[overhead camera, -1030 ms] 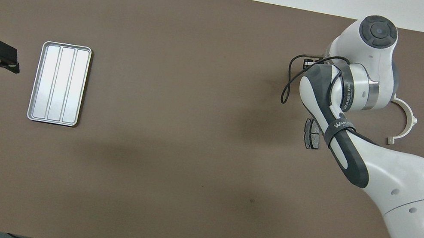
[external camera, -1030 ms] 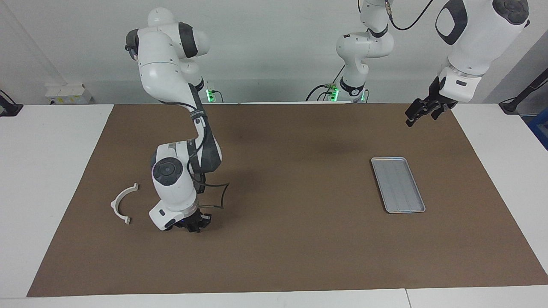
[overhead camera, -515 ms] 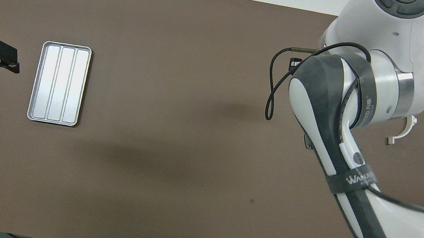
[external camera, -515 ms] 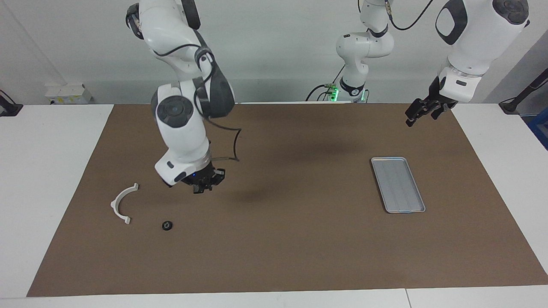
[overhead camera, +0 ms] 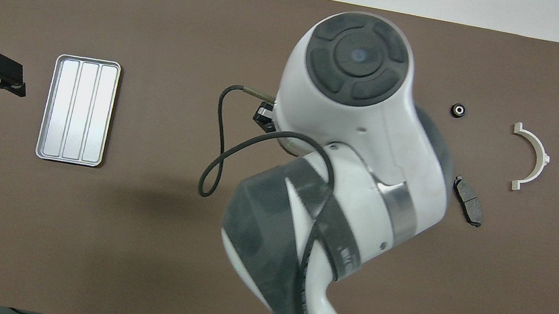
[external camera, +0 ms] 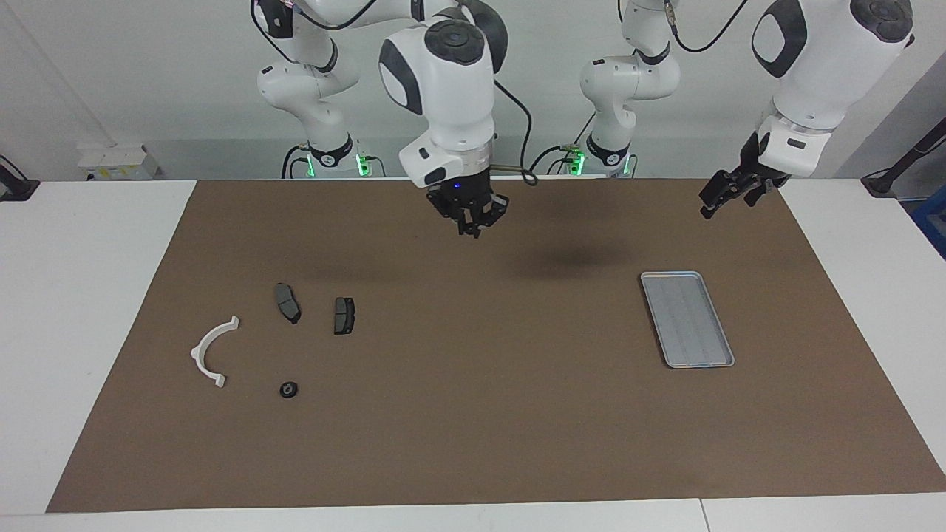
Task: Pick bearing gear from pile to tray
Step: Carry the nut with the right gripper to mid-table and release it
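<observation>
Tray (external camera: 687, 319) empty; right gripper (external camera: 471, 222), jaws together, is up mid-table; what it carries is unclear. Left gripper (external camera: 728, 193) waits, jaws apart.

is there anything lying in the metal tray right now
No: in the overhead view the tray shows only its bare ribbed floor, and the small black round piece lies on the mat toward the right arm's end of the table.

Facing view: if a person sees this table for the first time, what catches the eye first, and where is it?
First the right arm, raised high with its right gripper shut, in the air over the bare middle of the brown mat. Next the silver tray, empty, toward the left arm's end, where the left gripper hangs open above the mat's corner. At the other end lie a white half-ring bracket, two dark brake pads and a small black round piece.
</observation>
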Controlling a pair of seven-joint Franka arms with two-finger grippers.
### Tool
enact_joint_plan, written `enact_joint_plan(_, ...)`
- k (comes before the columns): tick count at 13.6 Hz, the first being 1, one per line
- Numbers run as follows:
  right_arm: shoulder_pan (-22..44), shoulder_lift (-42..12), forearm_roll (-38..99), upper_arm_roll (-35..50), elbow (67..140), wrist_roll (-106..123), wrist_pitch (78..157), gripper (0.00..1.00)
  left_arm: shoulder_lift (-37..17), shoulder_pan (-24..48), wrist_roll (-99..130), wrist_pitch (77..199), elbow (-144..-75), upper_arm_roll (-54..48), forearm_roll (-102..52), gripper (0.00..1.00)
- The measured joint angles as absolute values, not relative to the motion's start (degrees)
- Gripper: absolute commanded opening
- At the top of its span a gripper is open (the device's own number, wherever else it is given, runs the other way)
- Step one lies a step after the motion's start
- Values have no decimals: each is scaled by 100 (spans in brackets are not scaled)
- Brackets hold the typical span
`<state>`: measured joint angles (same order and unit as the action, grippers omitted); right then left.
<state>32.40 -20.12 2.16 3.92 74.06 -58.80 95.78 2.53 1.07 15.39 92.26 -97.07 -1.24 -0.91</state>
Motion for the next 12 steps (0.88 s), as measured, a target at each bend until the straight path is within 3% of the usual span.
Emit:
enact_joint_plan(7,3892,-2662,223,390,7825,-7110,10773,0,253,107,1539,9226,-9707,-124,-91,100)
enact_joint_plan(12,4220,-3560,-153,380,7926,-7658,11709,0,253,107,1539,9226,-9707,-124,-91,100)
